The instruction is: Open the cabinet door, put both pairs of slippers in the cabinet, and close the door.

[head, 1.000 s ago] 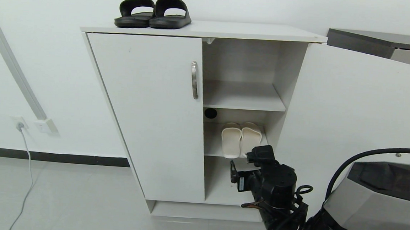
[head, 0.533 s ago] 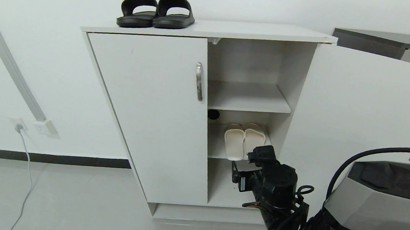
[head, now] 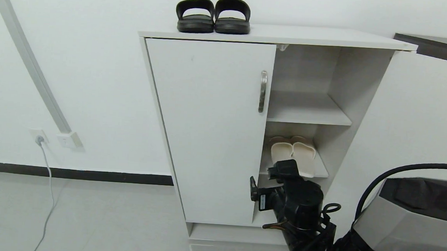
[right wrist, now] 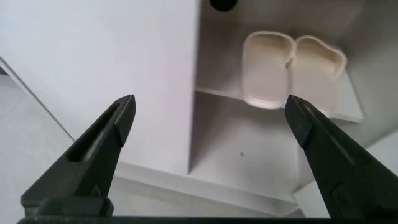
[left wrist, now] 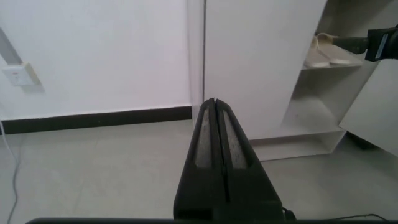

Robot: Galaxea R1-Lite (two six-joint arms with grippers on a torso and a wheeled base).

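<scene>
R tool point(right wrist: 208, 109) wide open before cream slippers point(head: 292, 153) on shelf point(head: 322, 171) | L tool point(left wrist: 215, 143) closed, empty | L door point(head: 207, 128) shut | wall socket point(head: 37, 136) + cord point(head: 48, 192) nearby

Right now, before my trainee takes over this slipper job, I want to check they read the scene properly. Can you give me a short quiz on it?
1. Where does the black pair of slippers stand?
2. True or false: the right pincer is shut.
3. The cream slippers lie on: A the upper shelf; B the lower shelf; C the cabinet's floor.

Key
1. On top of the cabinet, above its closed left door.
2. False: it is open.
3. B.
</scene>
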